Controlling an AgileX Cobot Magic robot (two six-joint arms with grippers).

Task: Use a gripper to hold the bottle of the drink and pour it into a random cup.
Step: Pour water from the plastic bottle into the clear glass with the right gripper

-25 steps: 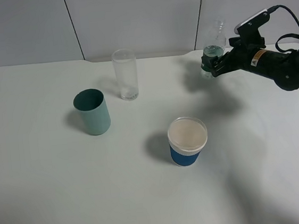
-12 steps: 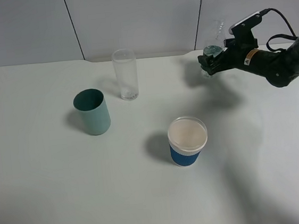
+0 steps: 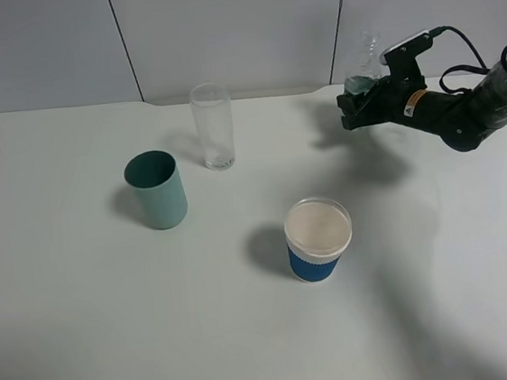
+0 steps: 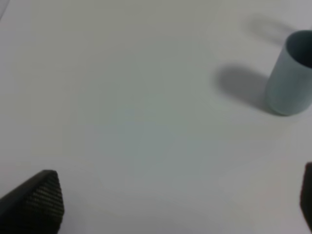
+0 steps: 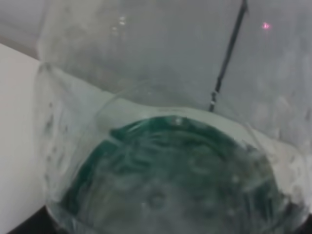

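bottle: the bottle [image 3: 362, 80] sits at the far right of the table [image 3: 87, 334], close to the back wall, in the grasp of the right gripper [image 3: 352, 107]. It still stands on the surface, neck uppermost. In the right wrist view its clear wall and green label [image 5: 175, 161] fill the frame.
right fingers: clamped together on the bottle's lower, labelled body.
slip risk: the plastic looks thin and smooth, and the hold is low on the body. When it tips, the bottle may twist or slide in the jaws.
squeeze risk: a soft wall may buckle under the clamp and push liquid out of the neck before it reaches a rim. Neither the fill level nor a cap can be made out.
cup: the tall clear cup [image 3: 213, 126] stands well apart to the left, near the back of the table.
pour risk: its mouth is narrow and its body tall, so a neck off-centre spills onto the table and a nudge at the rim may topple it.
path risk: the white paper cup [image 3: 318, 238] and the teal cup [image 3: 156, 189] stand nearer the front. A low carry could clip the paper cup.
left gripper: the left gripper [image 4: 170, 209] hovers over bare table near the teal cup, its fingers apart and holding nothing.
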